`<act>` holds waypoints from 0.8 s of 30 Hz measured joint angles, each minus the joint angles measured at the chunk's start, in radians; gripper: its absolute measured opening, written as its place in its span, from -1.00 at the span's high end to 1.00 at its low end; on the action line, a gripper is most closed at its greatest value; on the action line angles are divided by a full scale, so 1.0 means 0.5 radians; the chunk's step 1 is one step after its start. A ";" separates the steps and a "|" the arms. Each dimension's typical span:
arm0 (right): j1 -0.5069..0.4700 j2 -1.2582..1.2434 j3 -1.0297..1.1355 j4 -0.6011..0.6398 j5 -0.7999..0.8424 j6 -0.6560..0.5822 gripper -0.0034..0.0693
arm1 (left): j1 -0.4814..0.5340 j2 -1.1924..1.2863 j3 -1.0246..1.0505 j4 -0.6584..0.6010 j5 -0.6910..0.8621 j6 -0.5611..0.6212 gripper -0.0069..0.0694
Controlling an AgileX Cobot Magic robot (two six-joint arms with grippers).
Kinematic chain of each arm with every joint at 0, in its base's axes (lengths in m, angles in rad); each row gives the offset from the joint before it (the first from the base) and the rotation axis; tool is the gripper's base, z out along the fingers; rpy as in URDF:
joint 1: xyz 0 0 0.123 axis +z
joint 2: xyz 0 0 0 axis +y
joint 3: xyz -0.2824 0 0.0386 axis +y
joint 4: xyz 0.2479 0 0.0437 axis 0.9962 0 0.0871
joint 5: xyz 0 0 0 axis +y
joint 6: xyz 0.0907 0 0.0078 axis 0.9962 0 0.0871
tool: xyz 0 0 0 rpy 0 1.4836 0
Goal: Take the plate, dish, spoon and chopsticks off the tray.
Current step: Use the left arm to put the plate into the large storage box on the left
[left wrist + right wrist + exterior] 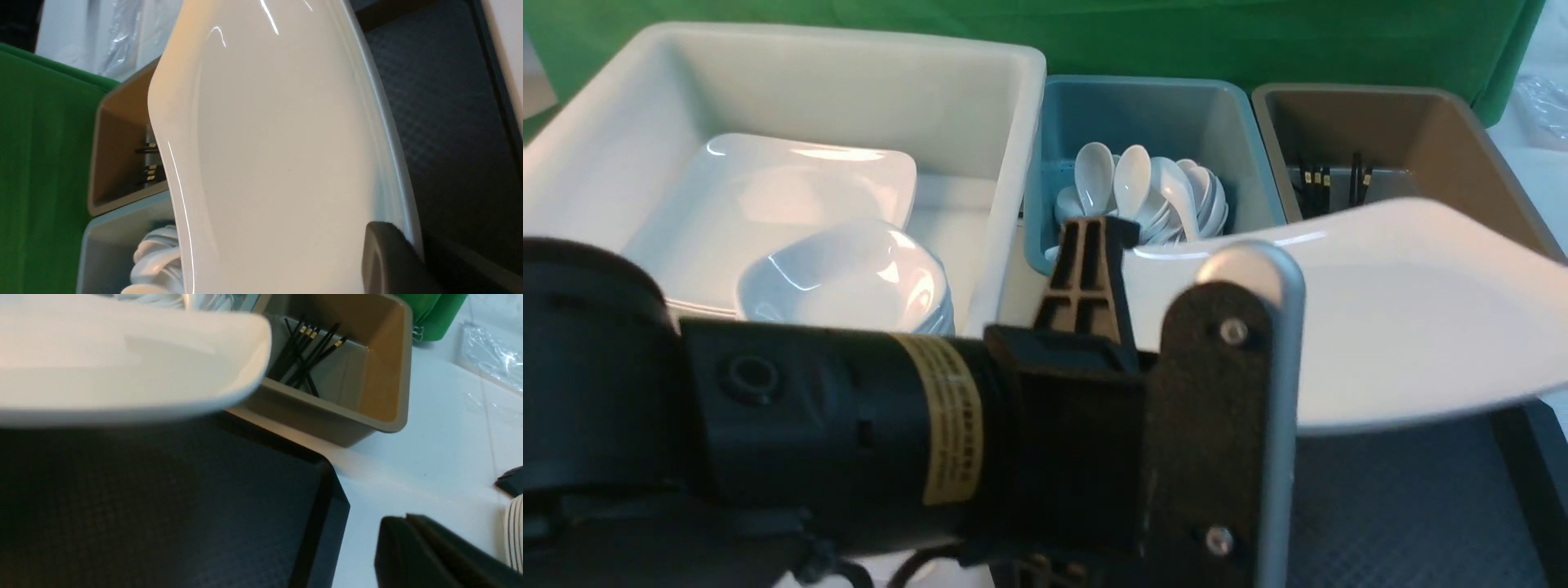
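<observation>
Plate point(1421, 318) raised above black tray point(1405, 506), left fingers point(380, 253) clamped on its rim, right fingers point(408, 547) together.

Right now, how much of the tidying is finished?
Nearly finished, I think. White spoons fill the teal bin, and black chopsticks lie in the brown bin. The left hand grips the square plate above the black tray. That plate is left to put away.
</observation>
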 joint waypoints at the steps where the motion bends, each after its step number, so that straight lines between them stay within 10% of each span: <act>1: 0.000 0.000 0.000 0.000 -0.009 0.016 0.85 | 0.030 0.000 -0.028 0.069 0.025 -0.064 0.75; 24: 0.000 0.419 0.000 0.725 -0.855 -0.253 0.84 | 1.579 0.407 -0.338 0.255 0.297 -0.421 0.74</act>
